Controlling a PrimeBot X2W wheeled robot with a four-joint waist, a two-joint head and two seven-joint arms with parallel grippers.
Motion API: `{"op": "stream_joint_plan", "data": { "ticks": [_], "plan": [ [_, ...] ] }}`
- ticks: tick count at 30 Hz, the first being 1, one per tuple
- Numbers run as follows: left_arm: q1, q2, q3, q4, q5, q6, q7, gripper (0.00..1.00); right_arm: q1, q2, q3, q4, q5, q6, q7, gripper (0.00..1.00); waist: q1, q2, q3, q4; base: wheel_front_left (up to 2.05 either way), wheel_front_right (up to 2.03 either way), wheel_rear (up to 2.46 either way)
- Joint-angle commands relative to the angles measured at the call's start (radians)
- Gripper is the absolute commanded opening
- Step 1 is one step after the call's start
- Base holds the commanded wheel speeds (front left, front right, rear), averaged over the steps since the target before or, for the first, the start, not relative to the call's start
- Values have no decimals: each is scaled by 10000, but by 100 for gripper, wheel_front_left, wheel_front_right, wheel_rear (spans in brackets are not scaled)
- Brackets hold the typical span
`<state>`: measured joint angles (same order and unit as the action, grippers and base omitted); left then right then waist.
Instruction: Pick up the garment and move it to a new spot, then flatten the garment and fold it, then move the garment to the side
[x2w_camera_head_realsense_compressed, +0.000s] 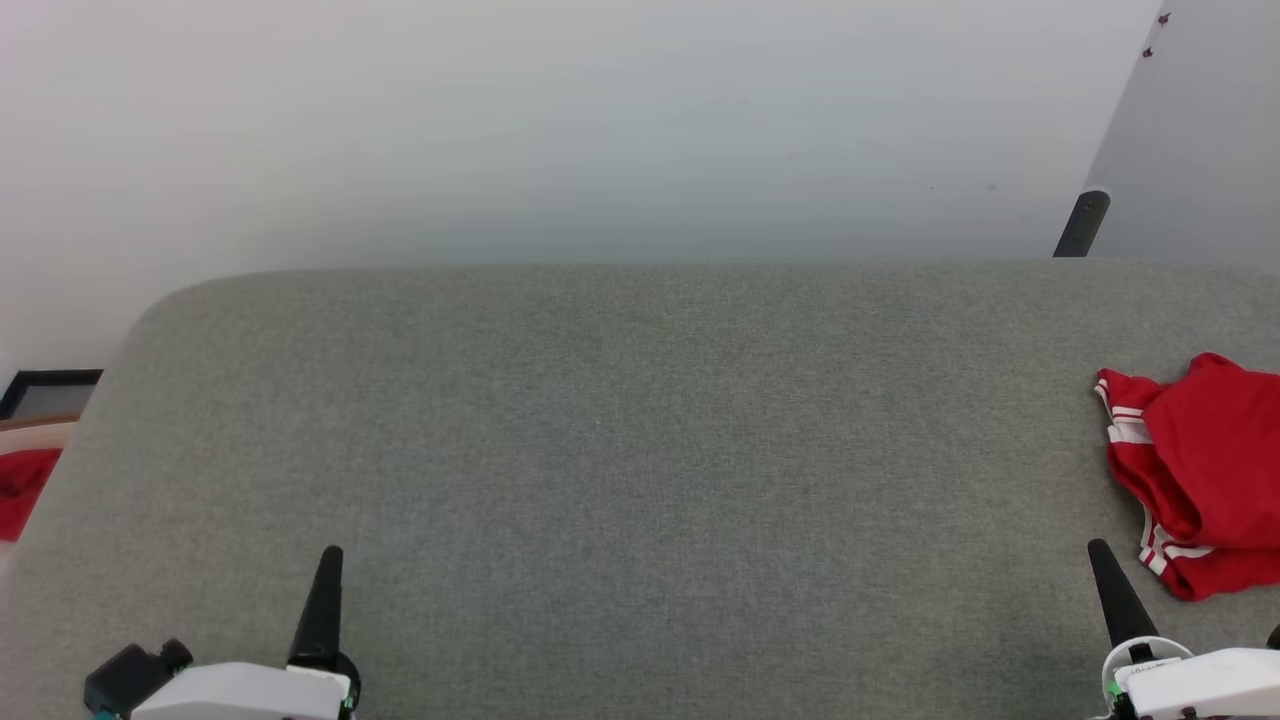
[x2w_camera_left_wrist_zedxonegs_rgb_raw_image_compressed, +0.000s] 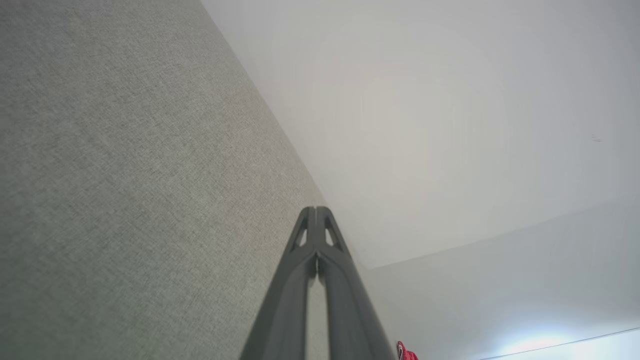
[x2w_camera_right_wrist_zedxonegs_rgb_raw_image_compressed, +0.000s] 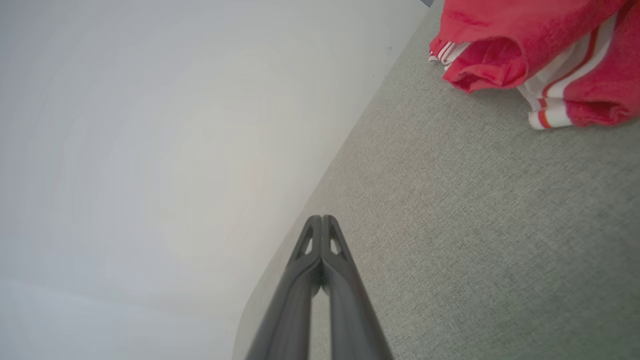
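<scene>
Grey fabric bench (x2w_camera_head_realsense_compressed: 620, 420), plain white wall behind. Head view: the garment (x2w_camera_head_realsense_compressed: 1195, 470) sits bunched at the bench's far right edge, just up and right of the right pincer (x2w_camera_head_realsense_compressed: 1098, 548). The left pincer (x2w_camera_head_realsense_compressed: 332, 552) is well apart from it. Left wrist view: tips pressed together, holding nothing. Right wrist view: same, closed and empty, with the garment (x2w_camera_right_wrist_zedxonegs_rgb_raw_image_compressed: 525, 45) ahead and to the right. Right arm looks like the obvious pick.
</scene>
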<state>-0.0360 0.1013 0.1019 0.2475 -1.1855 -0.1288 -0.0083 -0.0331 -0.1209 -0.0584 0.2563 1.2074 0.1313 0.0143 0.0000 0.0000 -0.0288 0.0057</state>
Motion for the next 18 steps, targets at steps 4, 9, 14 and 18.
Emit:
{"op": "stream_joint_plan", "data": {
  "ticks": [4, 9, 14, 18],
  "plan": [
    [-249, -18, 50, -79, -470, -21, 125, 0, -281, 55, -101, -93, 453, -5, 115, 0, 0, 0, 22, -4, 0, 0, 0],
    [-312, -75, 60, -75, -896, -22, 250, 0, -330, 133, -158, -100, 854, -4, 216, 0, 0, 0, 49, -9, 0, 0, 0],
    [-359, -128, 69, -68, -1301, -23, 378, 0, -402, 209, -205, -104, 1250, -5, 318, 0, 0, 0, 76, -14, 0, 0, 0],
    [-417, -170, 77, -68, -1633, -24, 469, 0, -445, 256, -247, -108, 1548, -5, 389, 0, 0, 0, 98, -18, 0, 0, 0]
  ]
}}
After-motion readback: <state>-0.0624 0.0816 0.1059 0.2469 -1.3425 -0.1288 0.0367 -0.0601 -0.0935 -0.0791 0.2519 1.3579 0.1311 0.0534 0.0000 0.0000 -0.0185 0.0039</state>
